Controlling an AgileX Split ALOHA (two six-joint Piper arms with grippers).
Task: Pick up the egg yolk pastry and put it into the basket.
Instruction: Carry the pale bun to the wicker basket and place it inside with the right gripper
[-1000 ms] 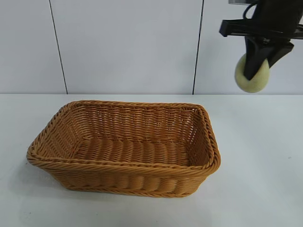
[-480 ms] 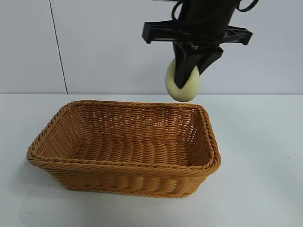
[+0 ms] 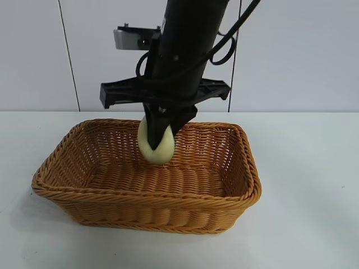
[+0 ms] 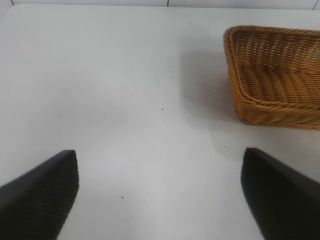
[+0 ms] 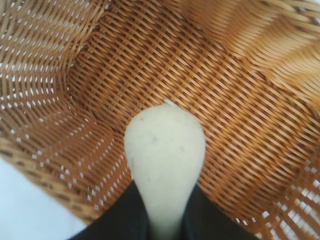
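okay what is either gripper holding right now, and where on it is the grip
The right gripper holds the egg yolk pastry, pinched by its upper part, with the lower part hanging free inside the basket. The left gripper is open and holds nothing.

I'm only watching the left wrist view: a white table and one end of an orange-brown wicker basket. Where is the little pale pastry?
Observer: The small pale yellow-cream round egg yolk pastry hangs over the inside of the large orange-brown woven wicker basket, clamped on edge in the right claw.
Operator: Has it been let go?
Observer: No. The right wrist view shows the black fingers shut on the pastry, with the woven floor beneath it.
Operator: And the claw I'm looking through?
Observer: The left claw is open over bare white table, beside the basket, holding nothing.
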